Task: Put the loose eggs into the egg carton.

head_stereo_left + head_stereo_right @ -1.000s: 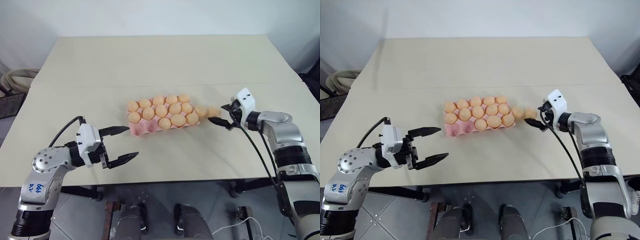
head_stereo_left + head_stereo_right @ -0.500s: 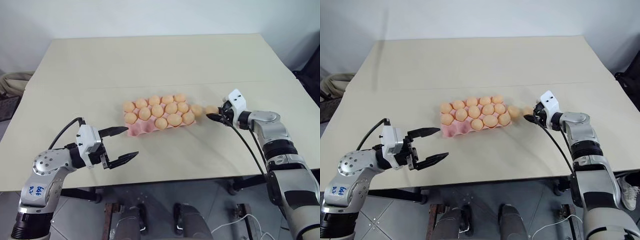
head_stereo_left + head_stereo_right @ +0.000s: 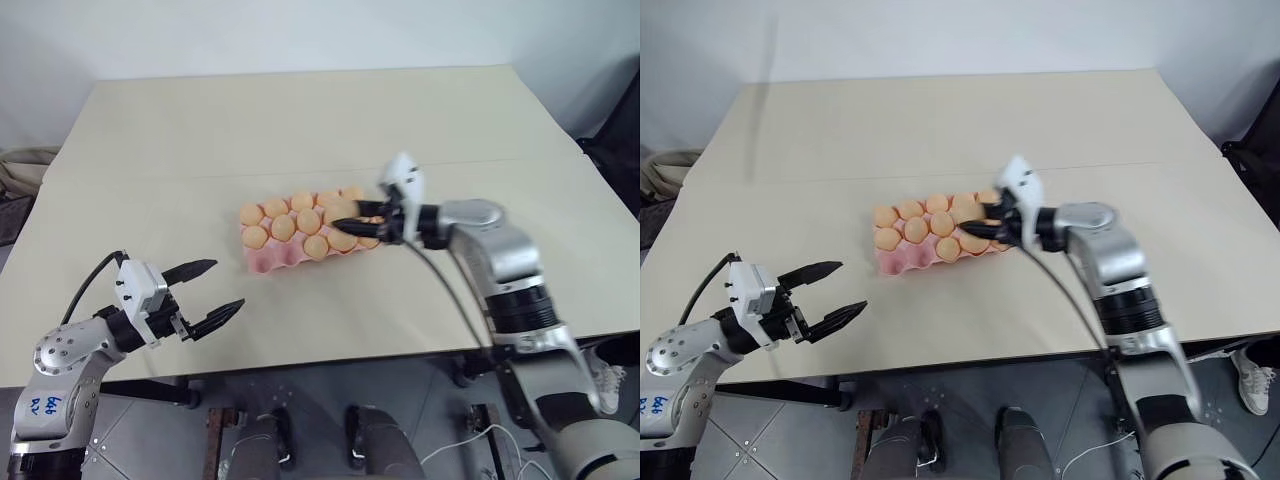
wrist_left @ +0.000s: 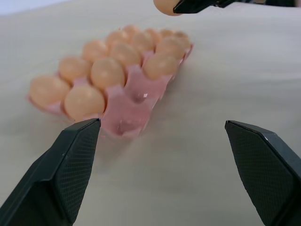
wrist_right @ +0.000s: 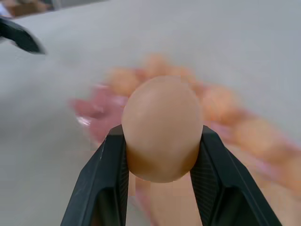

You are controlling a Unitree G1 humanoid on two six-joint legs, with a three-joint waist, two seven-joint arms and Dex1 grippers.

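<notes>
The pink egg carton (image 3: 270, 262) lies mid-table with several pale orange eggs in its cups. Two cups at its near left end (image 4: 136, 96) stand empty. My right gripper (image 3: 352, 218) hovers over the carton's right part, shut on one loose egg (image 5: 162, 127), which sits squarely between the two black fingers. This egg also shows at the far side of the carton (image 4: 164, 5) in the left wrist view. My left gripper (image 3: 228, 284) is open and holds nothing, low over the table, short of the carton's near left corner.
The cream table (image 3: 300, 110) stretches wide behind and to both sides of the carton. Its front edge (image 3: 330, 352) runs just below my left gripper. A beige coiled object (image 3: 20, 165) lies on the floor beyond the table's left edge.
My right gripper shut on a loose egg right of the carton and swung it left, up over the carton. My left gripper drifted slightly left, still open. The camera view has shifted.
</notes>
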